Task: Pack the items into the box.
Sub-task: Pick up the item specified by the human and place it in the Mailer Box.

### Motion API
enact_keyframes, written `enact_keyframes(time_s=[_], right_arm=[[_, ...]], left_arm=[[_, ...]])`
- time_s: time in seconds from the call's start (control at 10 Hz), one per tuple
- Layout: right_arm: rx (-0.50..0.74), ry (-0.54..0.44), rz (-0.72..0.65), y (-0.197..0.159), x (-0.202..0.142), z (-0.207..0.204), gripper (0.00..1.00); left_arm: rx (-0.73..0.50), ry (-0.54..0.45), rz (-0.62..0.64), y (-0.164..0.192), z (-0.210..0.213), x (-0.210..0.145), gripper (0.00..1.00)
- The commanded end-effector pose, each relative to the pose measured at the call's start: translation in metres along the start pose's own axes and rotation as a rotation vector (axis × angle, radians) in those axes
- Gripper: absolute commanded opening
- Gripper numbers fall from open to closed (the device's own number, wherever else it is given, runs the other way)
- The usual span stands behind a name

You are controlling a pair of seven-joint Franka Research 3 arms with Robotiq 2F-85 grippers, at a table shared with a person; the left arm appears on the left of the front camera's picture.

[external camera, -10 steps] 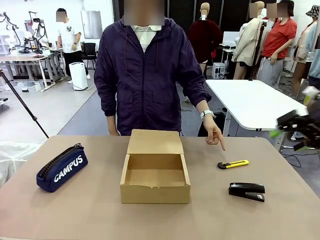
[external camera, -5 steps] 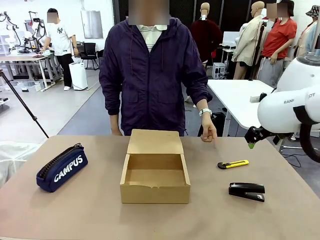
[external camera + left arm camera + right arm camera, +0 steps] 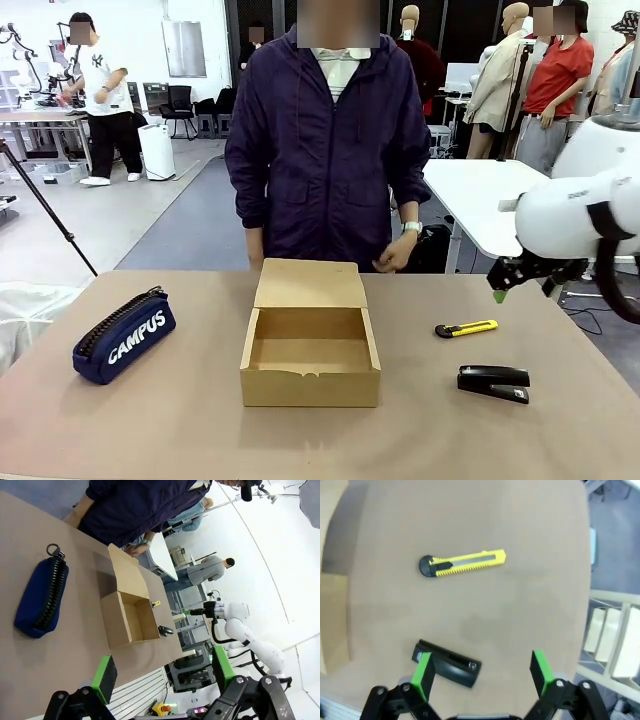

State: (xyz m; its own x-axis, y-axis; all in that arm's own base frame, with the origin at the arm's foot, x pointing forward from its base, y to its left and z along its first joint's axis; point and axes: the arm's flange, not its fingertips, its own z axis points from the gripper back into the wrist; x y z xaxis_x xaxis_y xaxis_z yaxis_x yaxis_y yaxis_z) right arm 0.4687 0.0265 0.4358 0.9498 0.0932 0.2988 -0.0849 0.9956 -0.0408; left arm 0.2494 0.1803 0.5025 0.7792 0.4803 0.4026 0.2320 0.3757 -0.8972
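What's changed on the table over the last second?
The person's hand stopped pointing at the slim yellow-and-black utility knife and drew back to their body. The robot's open right hand swung in from the right. Knife, black stapler, brown cardboard box and navy zip pencil case stayed put.

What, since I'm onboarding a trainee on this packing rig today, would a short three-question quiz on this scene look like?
1. True or false: the box stands open and empty.
2. Short answer: which lies nearer the robot's edge of the table, the utility knife or the stapler?
3. Pick one: the right claw is A) open and empty, B) shut on the utility knife, C) shut on the stapler.

Key: 1 true; 2 the stapler; 3 A.
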Motion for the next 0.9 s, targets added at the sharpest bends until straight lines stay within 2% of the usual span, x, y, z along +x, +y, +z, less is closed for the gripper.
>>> enact_keyframes(time_s=[0.0, 0.3, 0.4, 0.5, 0.6, 0.8], right_arm=[[0.021, 0.034, 0.004, 0.002, 0.057, -0.033, 1.00], [0.088, 0.154, -0.055, -0.006, 0.081, -0.083, 1.00], [0.074, 0.184, -0.041, -0.008, 0.083, -0.085, 1.00], [0.037, 0.177, -0.022, -0.006, 0.084, -0.080, 1.00], [0.058, 0.149, -0.038, -0.005, 0.076, -0.097, 1.00], [0.058, 0.149, -0.038, -0.005, 0.076, -0.097, 1.00]], left_arm=[[-0.018, -0.009, -0.008, -0.002, 0.000, 0.001, 1.00], [-0.018, -0.009, -0.008, -0.002, 0.000, 0.001, 1.00], [-0.018, -0.009, -0.008, -0.002, 0.000, 0.001, 1.00], [-0.018, -0.009, -0.008, -0.002, 0.000, 0.001, 1.00], [-0.018, -0.009, -0.008, -0.002, 0.000, 0.001, 1.00], [-0.018, -0.009, -0.008, -0.002, 0.000, 0.001, 1.00]])
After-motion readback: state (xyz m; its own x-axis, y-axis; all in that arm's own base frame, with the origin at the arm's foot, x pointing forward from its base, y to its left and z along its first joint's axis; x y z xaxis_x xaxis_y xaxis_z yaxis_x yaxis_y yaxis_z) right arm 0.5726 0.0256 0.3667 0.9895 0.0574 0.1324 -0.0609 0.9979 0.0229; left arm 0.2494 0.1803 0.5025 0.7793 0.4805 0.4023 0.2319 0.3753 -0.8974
